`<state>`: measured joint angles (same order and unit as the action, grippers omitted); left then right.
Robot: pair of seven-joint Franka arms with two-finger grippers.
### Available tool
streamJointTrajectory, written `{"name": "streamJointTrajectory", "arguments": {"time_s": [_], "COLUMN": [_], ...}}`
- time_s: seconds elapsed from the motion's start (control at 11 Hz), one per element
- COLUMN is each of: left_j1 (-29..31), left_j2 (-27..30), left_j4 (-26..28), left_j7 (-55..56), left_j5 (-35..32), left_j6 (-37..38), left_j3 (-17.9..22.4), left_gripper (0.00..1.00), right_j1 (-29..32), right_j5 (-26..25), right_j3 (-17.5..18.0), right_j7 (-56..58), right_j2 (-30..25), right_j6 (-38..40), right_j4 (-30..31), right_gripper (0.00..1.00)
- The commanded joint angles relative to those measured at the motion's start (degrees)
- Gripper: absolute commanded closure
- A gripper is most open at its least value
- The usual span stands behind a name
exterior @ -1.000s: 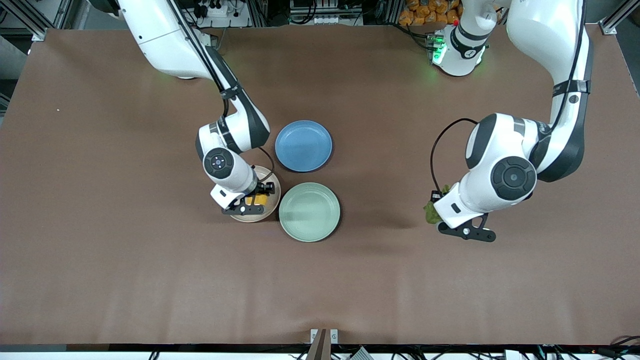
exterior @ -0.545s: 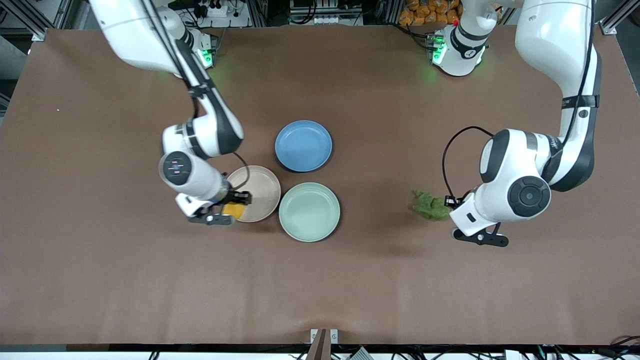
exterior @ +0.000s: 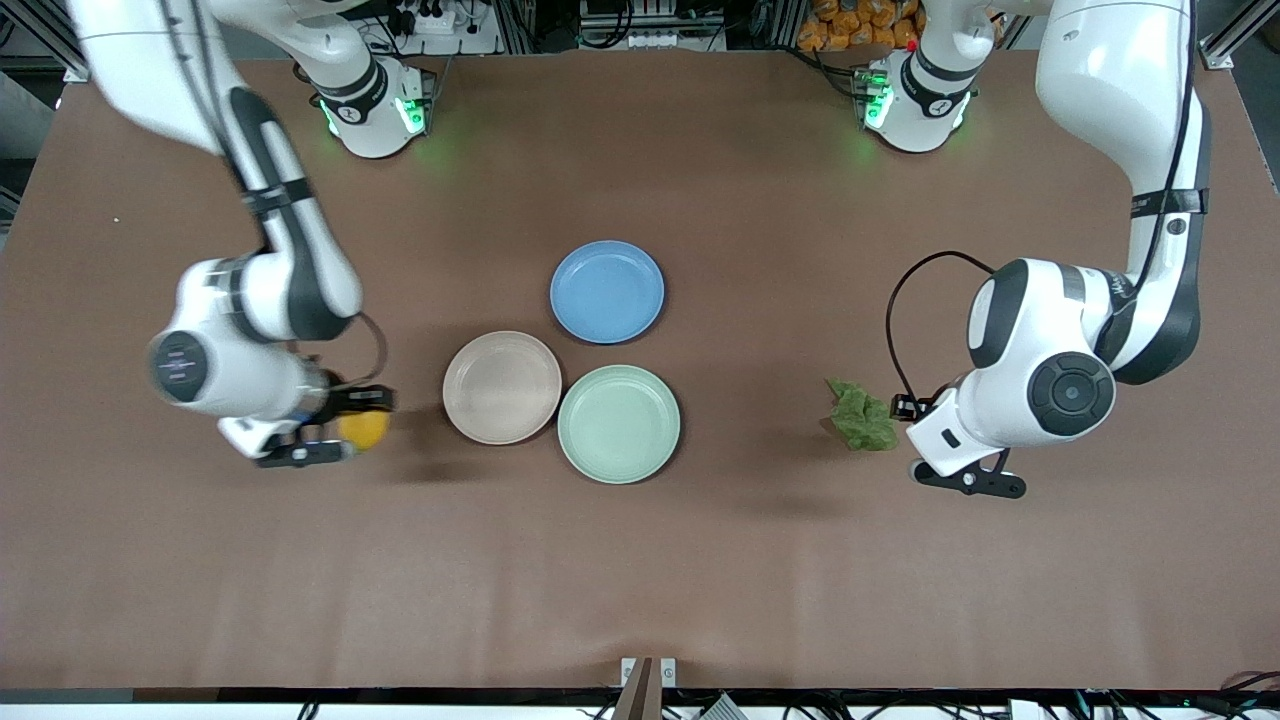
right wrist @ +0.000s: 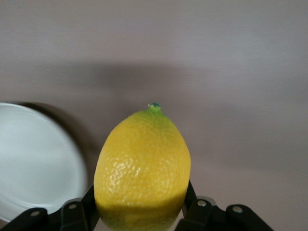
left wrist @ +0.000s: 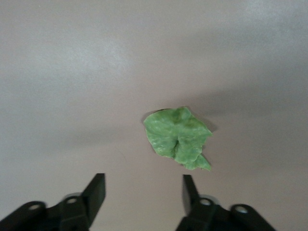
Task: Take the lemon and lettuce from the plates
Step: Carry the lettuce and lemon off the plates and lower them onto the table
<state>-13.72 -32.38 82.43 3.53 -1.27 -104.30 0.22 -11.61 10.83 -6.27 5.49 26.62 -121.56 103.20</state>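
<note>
Lemon (exterior: pixel 364 429) pinched between the right gripper (exterior: pixel 325 428) fingers, up in the air over bare table toward the right arm's end, clear of the pink plate (exterior: pixel 502 387). Right wrist view shows the lemon (right wrist: pixel 142 168) stood on end between the pads, held low on its body, stem tip pointing away, plate edge (right wrist: pixel 33 161) just beside it

Lettuce (exterior: pixel 859 415) lies flat on the table toward the left arm's end, well apart from the green plate (exterior: pixel 619 424). Left gripper (exterior: pixel 925 438) hangs well above it, fingers spread and holding nothing; left wrist view has the leaf (left wrist: pixel 179 137) on the mat ahead of the open fingertips (left wrist: pixel 96 187), not touching. Blue plate (exterior: pixel 607 291) sits bare, farther from the camera than the other two. All three plates bare, so both picks look done; lemon not yet set down

Risks: grip sits on the lemon's lower end, rounded skin, so a quick swing or stop could let it squirt out and roll off across the table. A drop from height would roll too. Left fingers are well above the leaf, but a low move could drag it

Versus half a second ago: right arm has carried the lemon from the pink plate's edge out toward its own end of the table. Lettuce and left arm nearly unchanged, gripper backed off slightly
</note>
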Motion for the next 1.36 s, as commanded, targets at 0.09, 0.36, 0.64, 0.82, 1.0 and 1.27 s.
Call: {"name": "streamJointTrajectory", "arguments": {"time_s": [0.09, 0.36, 0.64, 0.82, 1.0, 1.27], "left_j1": [0.36, 1.15, 2.28, 3.17, 3.17, 3.61], "left_j2": [1.53, 2.23, 4.86, 8.54, 14.07, 19.88], "left_j4": [-0.95, -3.32, -3.59, -3.59, -3.59, -3.59], "left_j7": [-0.63, -0.63, -0.72, -0.55, -0.54, -0.63], "left_j5": [-0.58, -0.49, -0.40, -0.49, -0.58, -0.66], "left_j6": [0.68, 0.68, 0.68, 0.68, 1.63, 7.09], "left_j3": [2.14, 3.47, 4.26, 4.35, 4.52, 5.75], "left_gripper": [0.00, 0.00, 0.00, 0.00, 0.00, 0.00], "right_j1": [15.02, 16.98, 17.33, 17.50, 17.77, 17.94], "right_j5": [-2.38, -5.64, -5.64, -5.73, -5.73, -5.73], "right_j3": [0.91, 0.99, 0.99, 0.99, 0.99, 0.99], "right_j7": [21.30, 19.23, 17.19, 17.19, 17.19, 17.19], "right_j2": [-0.43, -0.08, 1.06, 1.85, 2.12, 2.12], "right_j6": [-0.25, -6.83, -9.04, -10.62, -10.62, -10.54], "right_j4": [1.30, 4.89, 5.08, 5.08, 5.08, 5.08], "right_gripper": [0.76, 0.76, 0.66, 0.30, 0.14, 0.00]}}
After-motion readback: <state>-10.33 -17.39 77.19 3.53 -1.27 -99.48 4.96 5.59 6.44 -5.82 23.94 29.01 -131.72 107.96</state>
